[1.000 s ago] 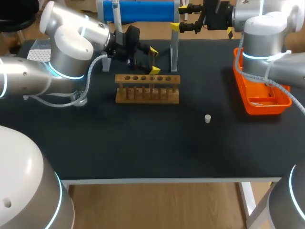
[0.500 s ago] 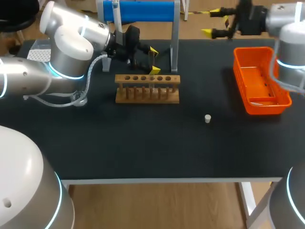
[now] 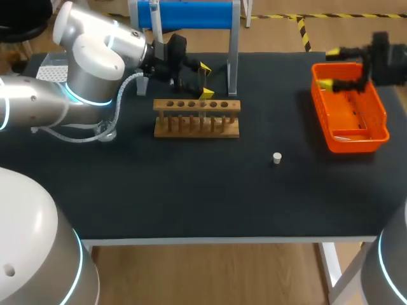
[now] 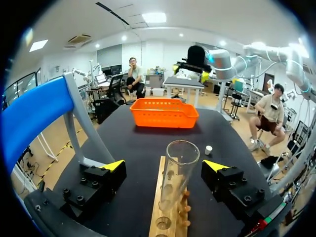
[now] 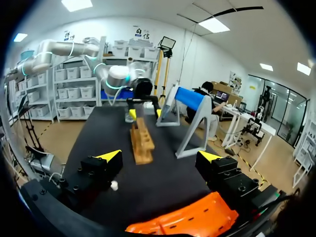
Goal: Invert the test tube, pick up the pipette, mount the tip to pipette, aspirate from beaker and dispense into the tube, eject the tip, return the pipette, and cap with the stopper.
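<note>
Straddling the upright test tube (image 4: 180,168) in the rack (image 3: 197,118) with the left end effector (image 3: 205,80) wide open, gripping nothing. Hovering the right end effector (image 3: 329,68), open and empty, over the orange basket (image 3: 346,146).

No writing, number or label can be read on the table (image 3: 191,197) or on anything on it: not the wooden rack (image 3: 197,127), the orange basket (image 3: 356,145) or the glass tube (image 4: 178,173)
</note>
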